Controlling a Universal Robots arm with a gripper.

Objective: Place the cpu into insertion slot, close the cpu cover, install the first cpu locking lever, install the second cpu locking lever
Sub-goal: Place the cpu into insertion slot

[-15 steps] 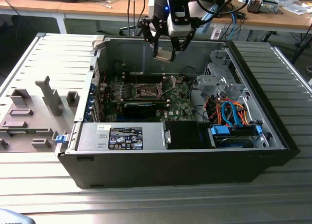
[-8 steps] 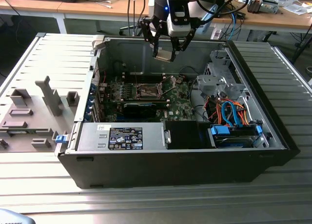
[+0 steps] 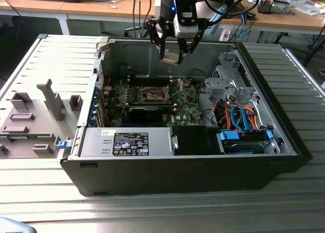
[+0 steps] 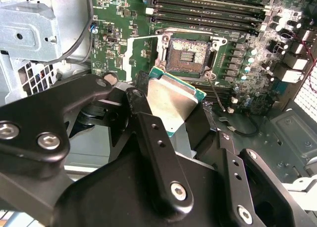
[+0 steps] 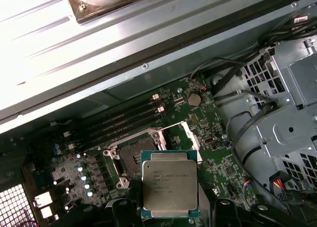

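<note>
The gripper (image 3: pixel 172 56) hangs over the open computer case (image 3: pixel 177 174), near its far wall, with its fingers clamped on the cpu (image 5: pixel 169 185). The chip is held in the air above the green motherboard (image 4: pixel 114 19), close beside the bare insertion slot (image 5: pixel 134 155), whose cpu cover (image 4: pixel 142 54) stands open.

Black gripper fingers (image 4: pixel 157 153) hide edges of the silver-topped square cpu (image 4: pixel 174 103). In the exterior view, the silver-rimmed insertion slot (image 3: pixel 153 95) at its six o'clock is indistinct.
</note>
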